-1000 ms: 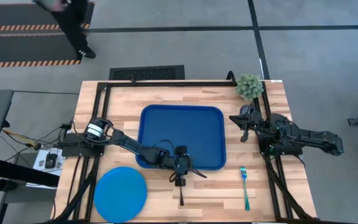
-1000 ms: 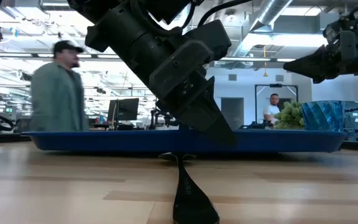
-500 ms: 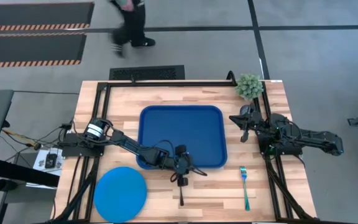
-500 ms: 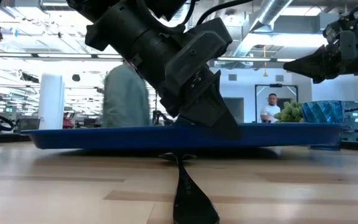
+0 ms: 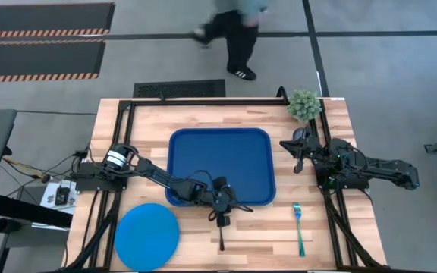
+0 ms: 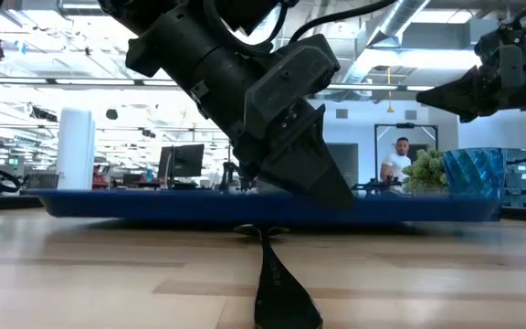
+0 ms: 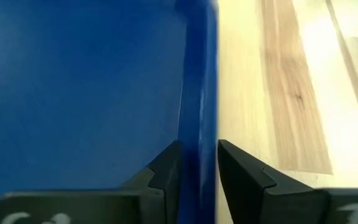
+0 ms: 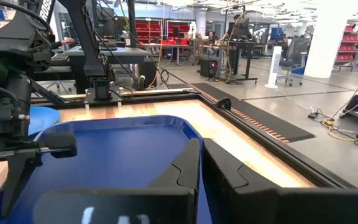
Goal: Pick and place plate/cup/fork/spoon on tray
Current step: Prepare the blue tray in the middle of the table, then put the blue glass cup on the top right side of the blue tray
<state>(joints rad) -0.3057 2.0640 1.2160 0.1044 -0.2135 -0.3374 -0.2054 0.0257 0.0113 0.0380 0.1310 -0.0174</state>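
High view: left pincer (image 5: 220, 203) has opened around tray (image 5: 220, 163) rim.

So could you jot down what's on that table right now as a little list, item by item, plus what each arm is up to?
tray: dark blue, mid-table, nothing on it
plate: bright blue, near left corner of the table
spoon: dark, on the wood just in front of the tray
fork: teal, on the wood off the tray's near right corner
cup, beside a small plant
left gripper, fingers straddling the tray's near rim
right gripper, waiting beside the tray, fingers shut
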